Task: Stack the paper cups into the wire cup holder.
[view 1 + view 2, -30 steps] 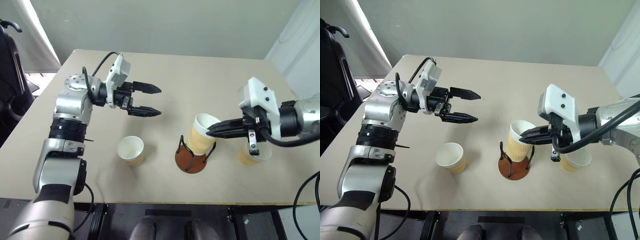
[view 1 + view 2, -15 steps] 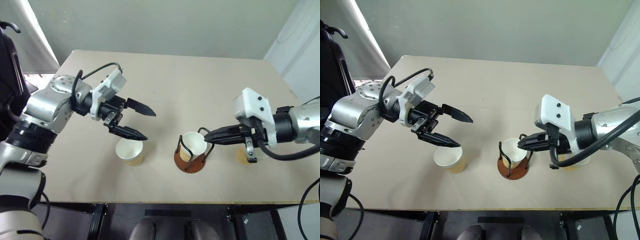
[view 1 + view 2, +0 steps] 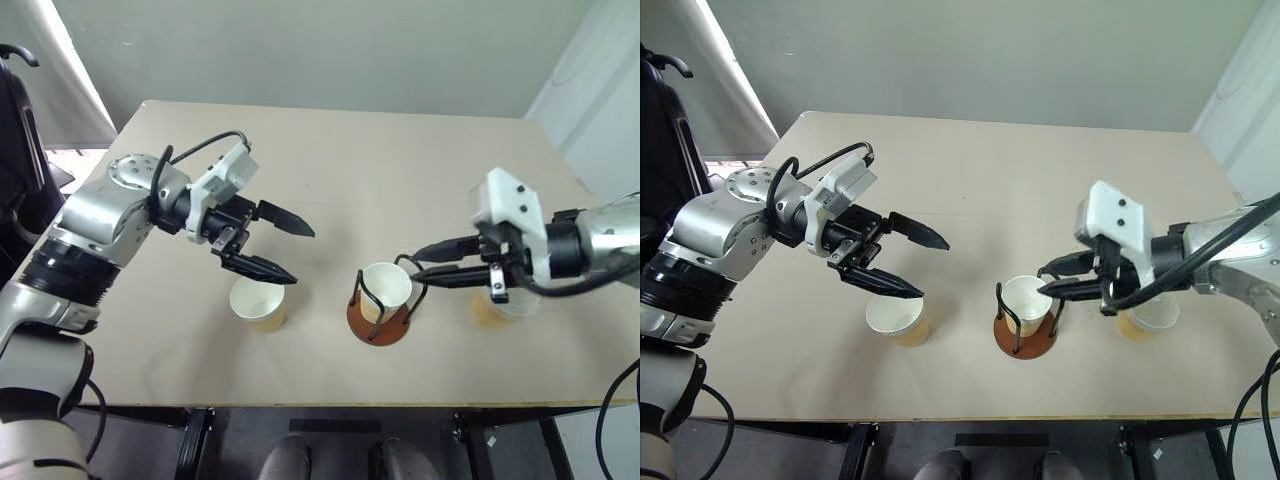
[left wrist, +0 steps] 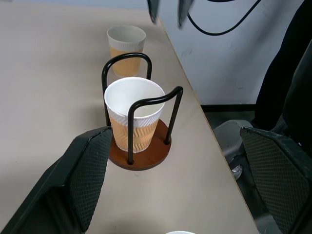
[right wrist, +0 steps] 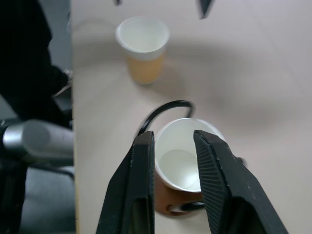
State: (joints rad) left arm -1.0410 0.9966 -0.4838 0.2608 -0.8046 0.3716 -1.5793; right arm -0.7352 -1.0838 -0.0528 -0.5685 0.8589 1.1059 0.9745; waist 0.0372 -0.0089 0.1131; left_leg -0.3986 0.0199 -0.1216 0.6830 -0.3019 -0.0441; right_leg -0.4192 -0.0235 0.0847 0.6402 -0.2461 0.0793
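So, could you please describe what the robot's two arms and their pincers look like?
Both arms are silver-grey metal with black joint bands and black cables looping outside. Each wrist carries a white, boxy housing. The left pincer and right pincer each have two slim black fingers tapering to points; the wrist views show the finger pads cross-hatched.

I see one paper cup (image 3: 385, 290) standing upright inside the wire cup holder (image 3: 377, 318), white mouth up, tan ribbed side showing between the black loops above the reddish-brown disc base. A second cup (image 3: 256, 300) stands upright on the bench to the holder's left, well apart. A third cup (image 3: 1145, 316) stands upright to its right.
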